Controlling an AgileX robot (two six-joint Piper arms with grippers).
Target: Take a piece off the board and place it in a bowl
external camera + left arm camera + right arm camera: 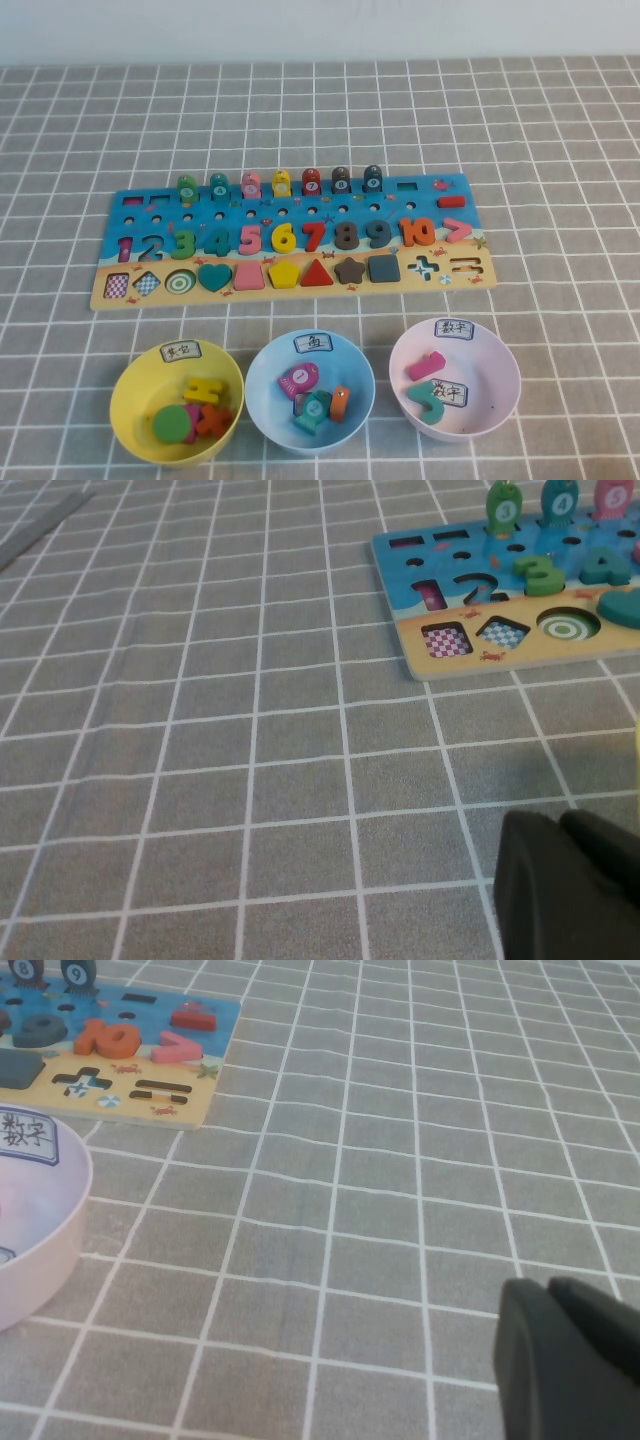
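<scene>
Piece (172,424): resting in the bowl (132,385), well apart from both grippers, neither of them showing in the high view.

Left gripper (555,818): fingers pressed together on nothing, low over the grey checked cloth (250,780), to the near left of the board (115,298). Right gripper (548,1285): dark fingers meeting along a thin seam, likewise holding nothing, over bare cloth to the right of the pink bowl (60,1230) and nearer than the board's right end.

Round, so without a long axis or heading; broad green face turned up, slightly tilted, at the bowl's near left. Touching a pink piece just to its right; orange piece (213,420) beside that, yellow piece (203,390) farther in.

On the board's tan strip, a round recess (181,283) with green and white rings lying open, left of the teal heart (214,277).

Writing: coloured numbers 1 to 10 in a row on the board. White label on the yellow bowl's far rim, handwritten, not legible. Pink bowl's label readable as 数字. Light-blue bowl (262,372) between the two, label unclear.
</scene>
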